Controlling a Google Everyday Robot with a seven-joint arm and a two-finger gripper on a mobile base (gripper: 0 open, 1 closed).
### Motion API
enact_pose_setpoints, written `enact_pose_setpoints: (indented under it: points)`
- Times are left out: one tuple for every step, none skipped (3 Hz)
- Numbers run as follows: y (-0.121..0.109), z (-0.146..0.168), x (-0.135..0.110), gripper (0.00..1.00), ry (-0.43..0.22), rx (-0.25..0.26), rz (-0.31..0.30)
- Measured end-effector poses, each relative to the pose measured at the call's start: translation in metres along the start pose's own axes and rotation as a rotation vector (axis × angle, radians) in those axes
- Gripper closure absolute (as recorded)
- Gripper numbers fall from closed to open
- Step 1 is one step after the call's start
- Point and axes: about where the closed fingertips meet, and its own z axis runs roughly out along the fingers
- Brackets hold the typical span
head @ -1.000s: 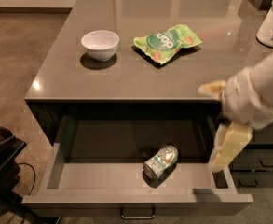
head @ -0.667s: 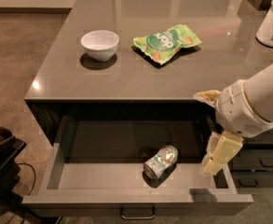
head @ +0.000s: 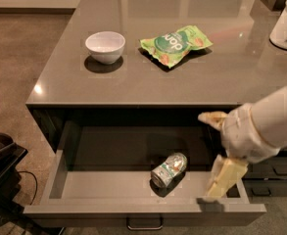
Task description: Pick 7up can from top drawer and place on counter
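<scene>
The 7up can [head: 168, 169] lies on its side on the floor of the open top drawer [head: 133, 210], right of the middle and near the front wall. My gripper [head: 216, 148] hangs over the drawer's right end, to the right of the can and apart from it. It is open and empty, with one pale finger [head: 210, 117] up near the counter's front edge and the other [head: 225, 177] down by the drawer's right front corner. The counter [head: 221, 77] lies behind the drawer.
On the counter stand a white bowl [head: 105, 45] at the left, a flat green snack bag [head: 176, 43] in the middle and a white container [head: 286, 19] at the far right. Narrower handled drawers [head: 280, 170] sit lower right. A dark object [head: 1, 155] stands on the floor at left.
My arm and gripper have shifted left and a little lower over the drawer's right end, nearer the can. The can has not moved.
</scene>
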Motion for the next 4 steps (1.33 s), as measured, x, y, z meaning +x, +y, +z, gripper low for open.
enact_pose_setpoints:
  points:
    - [0.031,0.059,0.007,0.0,-0.108,-0.072,0.024]
    - [0.036,0.065,0.007,0.0,-0.112,-0.082,0.023]
    - [0.036,0.064,0.007,0.0,-0.112,-0.081,0.022]
    - [0.005,0.081,0.005,0.0,-0.138,-0.087,-0.012]
